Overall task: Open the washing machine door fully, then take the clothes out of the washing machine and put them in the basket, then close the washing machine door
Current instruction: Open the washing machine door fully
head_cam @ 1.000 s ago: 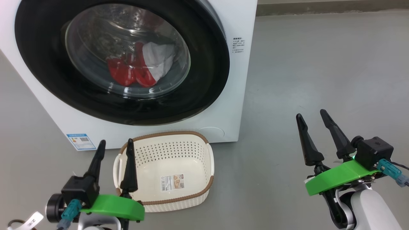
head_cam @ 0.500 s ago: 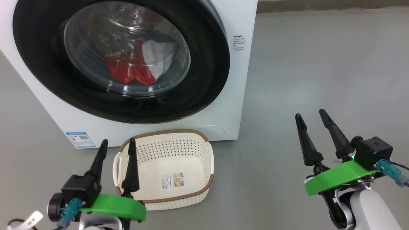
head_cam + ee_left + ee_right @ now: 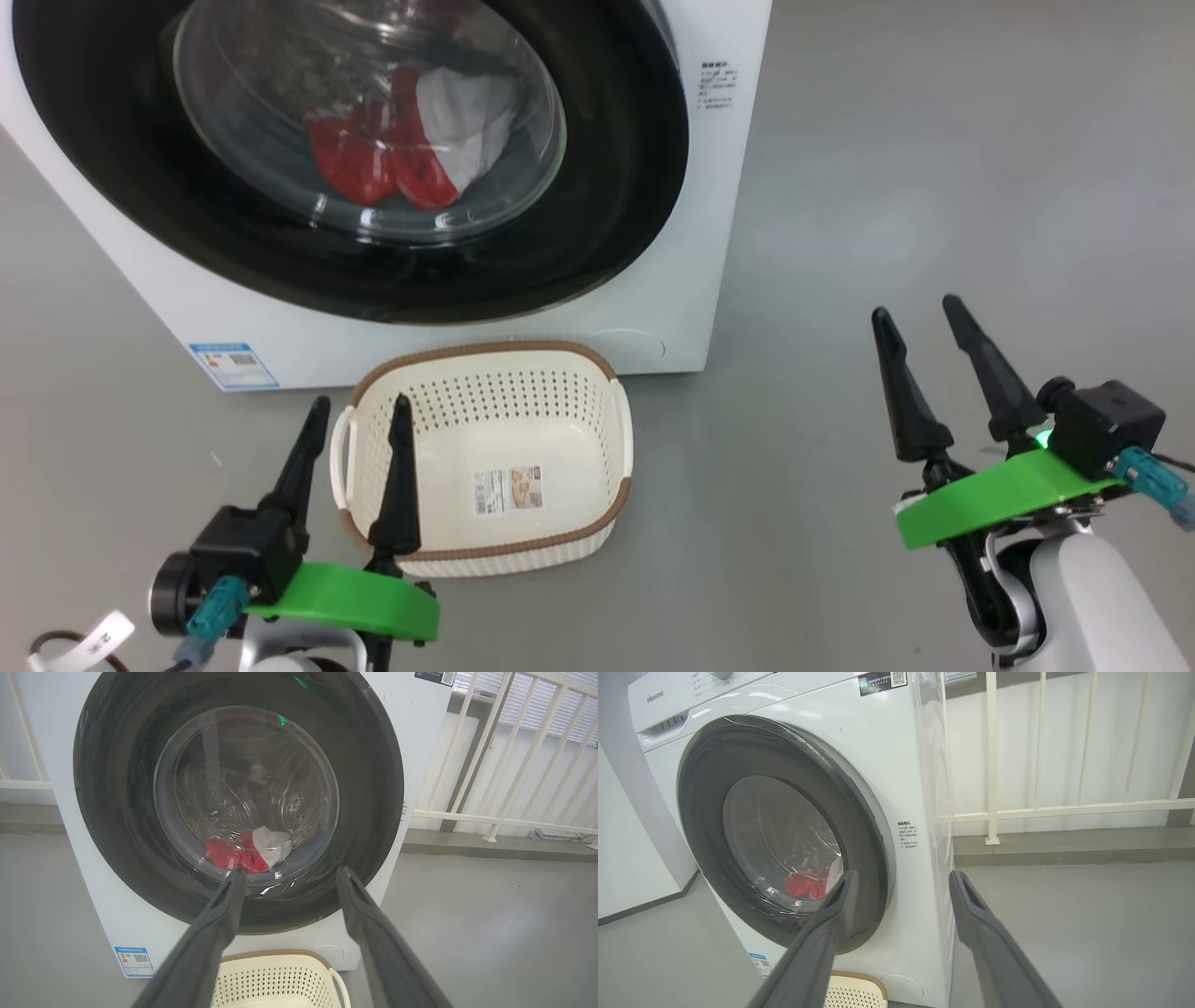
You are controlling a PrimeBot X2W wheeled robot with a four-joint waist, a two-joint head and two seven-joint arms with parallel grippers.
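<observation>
washing machine (image 3: 724,205): white front-loader standing on the grey floor (image 3: 934,140), with a small blue label (image 3: 233,366) low on its front at the left
washing machine door (image 3: 616,187): wide black rim around a domed glass window, closed flat against the machine's front
clothes (image 3: 392,159): red and white bundle lying at the bottom of the drum, seen through the glass
basket (image 3: 485,348): upright on the floor just in front of the machine, below the door, with a paper label (image 3: 509,489) on its inner bottom
left gripper (image 3: 362,401): low at the basket's left end, fingers spread apart and grasping nothing, tips aimed at the door; in its wrist view the clothes showed just above and between the two tips
right gripper (image 3: 914,308): above bare floor, well apart from the basket to its right, fingers spread wide and grasping nothing; its wrist view took in the machine at an angle
railing (image 3: 992,765): white bars behind and beside the machine
</observation>
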